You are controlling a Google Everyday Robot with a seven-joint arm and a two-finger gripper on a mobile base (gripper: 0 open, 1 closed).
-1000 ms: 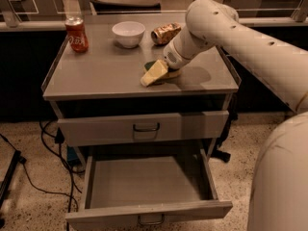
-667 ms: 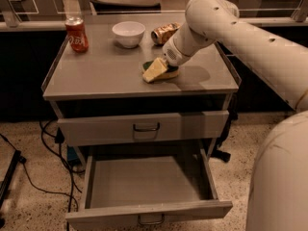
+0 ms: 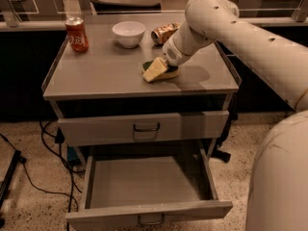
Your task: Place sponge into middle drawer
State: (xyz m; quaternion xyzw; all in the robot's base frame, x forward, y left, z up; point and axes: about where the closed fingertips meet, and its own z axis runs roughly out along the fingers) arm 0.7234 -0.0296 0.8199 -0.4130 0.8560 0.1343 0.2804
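Little has shifted over the last second: the arm point(image 3: 231, 28) has kept its wrist almost still above the table point(image 3: 96, 76), while the middle drawer point(image 3: 149, 210) stands pulled open below. The sponge point(image 3: 155, 70) lies flat, green side up, at or just off the tabletop. The hand point(image 3: 168, 65), just behind it, seems clamped on the sponge, so the lift is probably beginning.

The flat grey metal cabinet top point(image 3: 106, 76) carries a red soda can point(image 3: 77, 34) at back left, a round white bowl point(image 3: 128, 33), a crushed gold can point(image 3: 165, 33) and, nearer the front, a green-and-yellow sponge point(image 3: 171, 74). The gripper point(image 3: 158, 69) is down at the sponge.
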